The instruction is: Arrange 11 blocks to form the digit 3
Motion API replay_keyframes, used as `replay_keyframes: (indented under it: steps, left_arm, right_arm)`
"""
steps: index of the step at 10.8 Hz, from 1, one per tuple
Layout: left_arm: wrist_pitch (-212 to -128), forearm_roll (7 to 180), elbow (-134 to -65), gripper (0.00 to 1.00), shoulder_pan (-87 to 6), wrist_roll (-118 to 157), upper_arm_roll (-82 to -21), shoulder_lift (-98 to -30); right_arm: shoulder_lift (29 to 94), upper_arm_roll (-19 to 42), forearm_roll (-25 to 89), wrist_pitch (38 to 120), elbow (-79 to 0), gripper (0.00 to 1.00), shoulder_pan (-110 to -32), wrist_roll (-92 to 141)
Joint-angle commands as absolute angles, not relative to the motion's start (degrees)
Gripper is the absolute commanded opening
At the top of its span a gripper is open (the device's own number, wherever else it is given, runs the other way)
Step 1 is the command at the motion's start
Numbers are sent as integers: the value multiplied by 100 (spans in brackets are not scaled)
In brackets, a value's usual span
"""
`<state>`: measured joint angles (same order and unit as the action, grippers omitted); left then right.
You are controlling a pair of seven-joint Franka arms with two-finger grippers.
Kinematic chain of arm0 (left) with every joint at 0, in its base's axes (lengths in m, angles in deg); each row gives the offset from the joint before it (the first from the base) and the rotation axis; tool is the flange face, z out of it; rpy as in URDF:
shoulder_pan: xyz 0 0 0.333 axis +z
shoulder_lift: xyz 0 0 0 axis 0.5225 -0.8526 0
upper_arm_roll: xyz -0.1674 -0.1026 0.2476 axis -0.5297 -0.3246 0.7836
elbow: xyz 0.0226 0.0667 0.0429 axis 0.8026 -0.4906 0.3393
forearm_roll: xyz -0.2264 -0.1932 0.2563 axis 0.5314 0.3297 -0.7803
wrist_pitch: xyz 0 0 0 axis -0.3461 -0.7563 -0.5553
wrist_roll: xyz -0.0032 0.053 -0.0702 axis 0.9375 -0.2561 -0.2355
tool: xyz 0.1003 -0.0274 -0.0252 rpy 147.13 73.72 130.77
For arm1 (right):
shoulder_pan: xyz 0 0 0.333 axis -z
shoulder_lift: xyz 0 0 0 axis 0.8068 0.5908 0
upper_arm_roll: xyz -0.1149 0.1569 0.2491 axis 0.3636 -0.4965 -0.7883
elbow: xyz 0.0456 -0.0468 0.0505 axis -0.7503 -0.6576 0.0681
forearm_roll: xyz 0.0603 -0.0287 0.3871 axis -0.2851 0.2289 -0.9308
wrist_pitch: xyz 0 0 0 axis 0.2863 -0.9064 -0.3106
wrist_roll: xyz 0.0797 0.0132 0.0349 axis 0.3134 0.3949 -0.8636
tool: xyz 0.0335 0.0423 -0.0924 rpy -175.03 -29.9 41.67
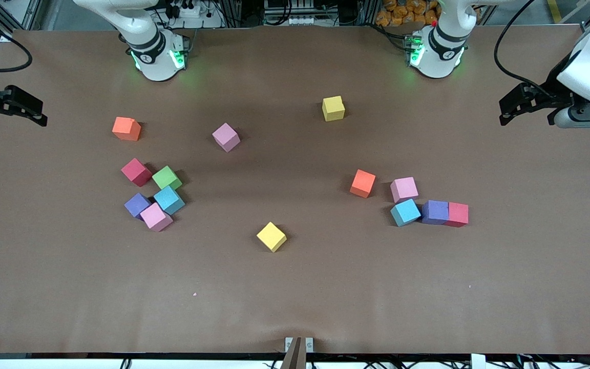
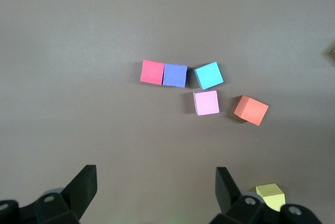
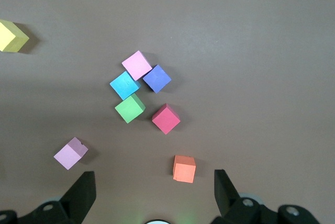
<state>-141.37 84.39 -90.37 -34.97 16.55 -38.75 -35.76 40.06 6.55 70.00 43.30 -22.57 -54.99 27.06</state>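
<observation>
- At the left edge of the front frame, upper part, you see the right gripper (image 1: 36, 114) waiting over the table's edge, released and holding nothing; its wrist view shows the fingers (image 3: 84, 195) spread wide.
- Upper left: an orange block (image 1: 126, 128) lies alone.
- Below it, left of centre, five blocks cluster: red (image 1: 136, 171), green (image 1: 166, 178), blue (image 1: 169, 200), purple (image 1: 137, 205) and pink (image 1: 156, 217). Blue touches green and pink; purple touches pink; red sits just beside green.
- Upper centre-left: a pink block (image 1: 226, 137), on its own.
- Lower centre: a yellow block (image 1: 271, 237), apart from the rest.
- Upper centre: another yellow block (image 1: 333, 108).
- Right of centre: an orange block (image 1: 362, 183), then a pink one (image 1: 404, 189) with a blue one (image 1: 405, 212) just below it.
- Further right, a purple block (image 1: 435, 212) and a red block (image 1: 457, 214) touch side by side.
- No digit 3 is formed; the blocks lie scattered.
- Upper right edge: the left gripper (image 1: 505, 108) hangs idle, released and empty, fingers (image 2: 226, 185) wide apart in its wrist view.
</observation>
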Motion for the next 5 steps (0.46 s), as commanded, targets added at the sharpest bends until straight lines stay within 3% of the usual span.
replay_keyframes:
  steps: [1,5]
  left_arm:
    - [-14006,8436,-8895,100,-3519,1722,-3829,-3604]
    - [-14006,8445,-8895,100,-3519,1687,-3838,-3595]
  right_arm:
    - [3956,688,7004,4332,-2388,100,-5554,2656]
    - [3956,688,7039,4341,-2415,100,-5528,2621]
